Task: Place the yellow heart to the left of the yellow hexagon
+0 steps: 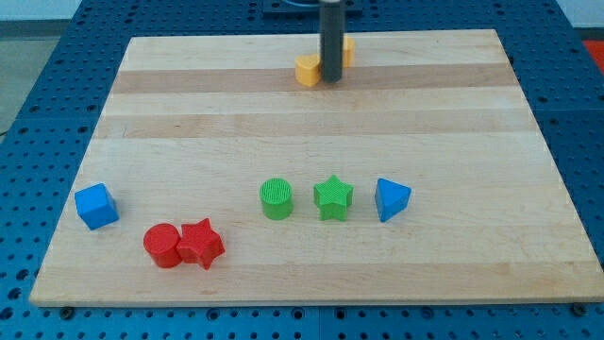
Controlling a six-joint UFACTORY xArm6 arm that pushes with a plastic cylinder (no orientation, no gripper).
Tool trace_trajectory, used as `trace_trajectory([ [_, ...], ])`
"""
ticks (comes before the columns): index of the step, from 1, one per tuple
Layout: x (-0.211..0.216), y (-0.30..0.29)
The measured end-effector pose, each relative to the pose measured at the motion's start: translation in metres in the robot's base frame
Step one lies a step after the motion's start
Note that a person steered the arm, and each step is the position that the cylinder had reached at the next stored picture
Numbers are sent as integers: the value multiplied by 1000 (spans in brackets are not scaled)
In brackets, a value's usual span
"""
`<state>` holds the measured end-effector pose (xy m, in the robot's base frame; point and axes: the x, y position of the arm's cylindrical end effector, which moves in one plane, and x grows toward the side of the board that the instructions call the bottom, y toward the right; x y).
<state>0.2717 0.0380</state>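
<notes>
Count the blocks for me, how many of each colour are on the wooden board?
Yellow: 2, the yellow heart and the yellow hexagon, with my tip between them
Blue: 2, blue cube, blue triangle
Red: 2, red cylinder, red star
Green: 2, green cylinder, green star
Total: 8

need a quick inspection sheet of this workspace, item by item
surface: wooden board, flat, on a blue perforated table
job's things: yellow heart at the view's top, just left of the rod; yellow hexagon partly hidden behind the rod, on its right
clutter: blue cube, red cylinder touching red star, green cylinder, green star, blue triangle
grippers: none; my tip sits between the two yellow blocks
cables: nothing seen
surroundings: grey floor and a red object seen beyond the table
</notes>
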Motion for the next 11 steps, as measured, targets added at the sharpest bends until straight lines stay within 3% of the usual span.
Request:
trace_trajectory([
  [1, -3, 5],
  [2, 24, 5],
  [4, 6, -41],
  [5, 28, -56],
  [7, 20, -105],
  [9, -23, -68],
  [11, -24, -65],
])
